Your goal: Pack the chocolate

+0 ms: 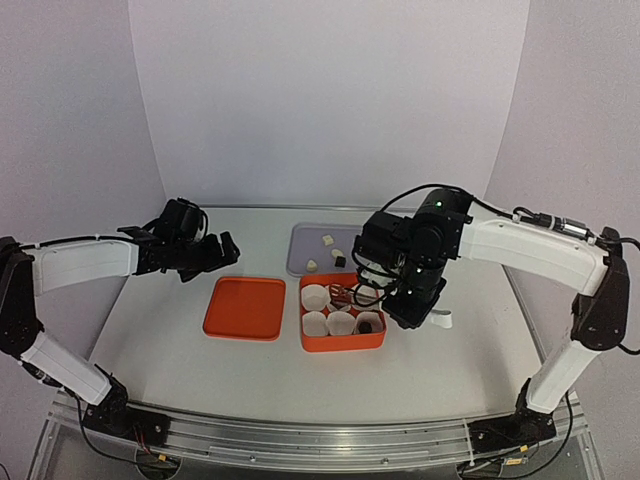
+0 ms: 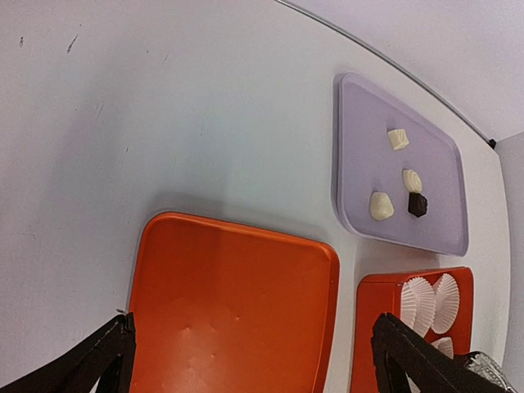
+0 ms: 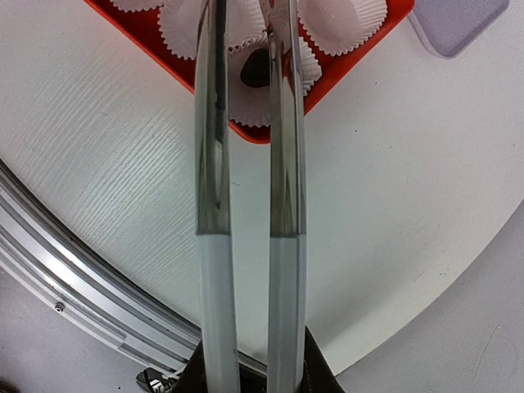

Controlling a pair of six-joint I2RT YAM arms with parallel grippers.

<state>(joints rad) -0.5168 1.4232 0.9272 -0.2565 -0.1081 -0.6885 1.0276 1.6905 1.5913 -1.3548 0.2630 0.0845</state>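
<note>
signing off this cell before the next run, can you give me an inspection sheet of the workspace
surface: white table, a few faint marks
job's things: three cream chocolates and a dark chocolate on the lavender tray; second dark chocolate in a paper cup in the orange box; orange lid lies left of the box
clutter: nothing seen
grippers: left gripper open, above the table by the lid; right gripper shut on metal tongs over the box
cables: black cable loops above the right wrist
surroundings: plain pale walls; metal rail along the near edge
</note>
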